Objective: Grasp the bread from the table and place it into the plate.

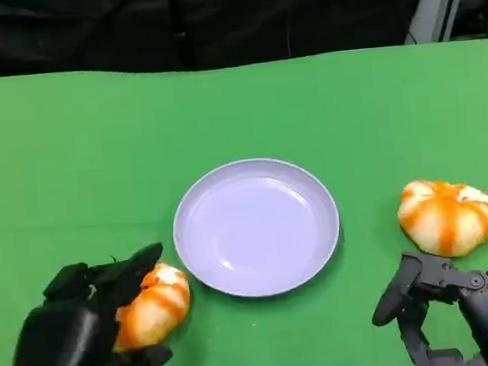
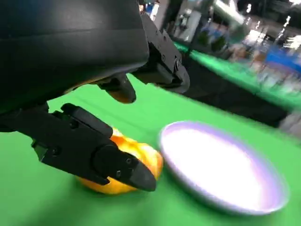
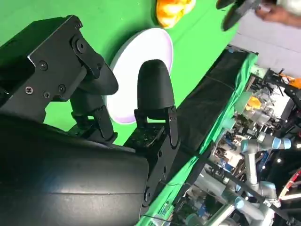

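Note:
An orange-and-white bread roll (image 1: 156,306) lies on the green table just left of the lilac plate (image 1: 257,225). My left hand (image 1: 69,338) reaches around it, with fingers over its top and the thumb under its near side. In the left wrist view a gap shows between the upper fingers (image 2: 164,70) and the roll (image 2: 136,157), and the plate (image 2: 221,174) lies just beyond. A second roll (image 1: 446,215) sits right of the plate. Just in front of it my right hand (image 1: 451,310) hovers with fingers close together, holding nothing.
The plate (image 3: 141,47) holds nothing. The right wrist view looks over my right hand (image 3: 70,155) across the plate to the left roll (image 3: 171,12). The green table ends at a dark backdrop behind. Lab equipment stands beyond the table edge.

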Controlling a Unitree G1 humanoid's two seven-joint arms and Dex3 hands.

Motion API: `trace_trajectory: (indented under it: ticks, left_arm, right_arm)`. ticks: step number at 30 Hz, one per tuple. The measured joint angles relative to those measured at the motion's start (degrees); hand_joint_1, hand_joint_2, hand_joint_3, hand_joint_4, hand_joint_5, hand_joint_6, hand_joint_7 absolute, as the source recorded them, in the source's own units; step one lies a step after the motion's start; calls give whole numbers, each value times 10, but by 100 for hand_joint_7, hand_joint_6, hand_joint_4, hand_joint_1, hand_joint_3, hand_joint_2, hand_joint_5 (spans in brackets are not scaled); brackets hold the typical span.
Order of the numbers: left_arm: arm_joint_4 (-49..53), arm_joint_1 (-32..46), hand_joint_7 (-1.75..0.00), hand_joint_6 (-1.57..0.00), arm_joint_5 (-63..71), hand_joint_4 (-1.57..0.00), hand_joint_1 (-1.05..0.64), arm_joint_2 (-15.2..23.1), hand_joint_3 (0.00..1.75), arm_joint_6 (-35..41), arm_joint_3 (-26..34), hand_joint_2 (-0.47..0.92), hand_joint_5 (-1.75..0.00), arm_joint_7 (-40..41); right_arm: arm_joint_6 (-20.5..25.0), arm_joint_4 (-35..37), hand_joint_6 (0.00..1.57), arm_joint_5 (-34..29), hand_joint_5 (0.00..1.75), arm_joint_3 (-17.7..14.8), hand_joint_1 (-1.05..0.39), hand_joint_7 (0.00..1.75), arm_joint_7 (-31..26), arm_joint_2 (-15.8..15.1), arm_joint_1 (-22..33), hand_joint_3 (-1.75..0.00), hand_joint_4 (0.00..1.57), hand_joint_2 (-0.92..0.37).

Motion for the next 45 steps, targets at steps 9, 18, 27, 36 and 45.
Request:
trace_trajectory:
  ticks: [9,18,27,36,45]
  left_arm:
    - [-20,-54,0,-43,111,-38,-61,39,0,134,-90,86,-41,-44]
    - [53,-111,0,-42,151,-42,-62,51,1,222,-168,91,-26,-85]
    - [177,-183,-2,-47,137,-53,-55,51,3,276,-215,92,-21,-89]
    - [243,-175,-126,-82,32,-76,-20,65,38,170,-198,91,-173,119]
    - [182,-115,-113,-84,9,-79,-25,97,12,138,-178,92,-175,201]
  right_arm:
    - [0,0,81,-2,160,2,10,133,-5,0,0,-146,85,-30]
    - [6,-4,80,-1,162,5,10,134,-6,0,2,-144,84,-31]
    - [5,-6,80,5,166,6,10,135,-6,0,2,-145,84,-31]
    - [6,-6,79,10,169,6,10,135,-5,0,2,-142,83,-32]
    - [9,-9,81,10,165,6,10,133,-4,-1,5,-140,83,-34]
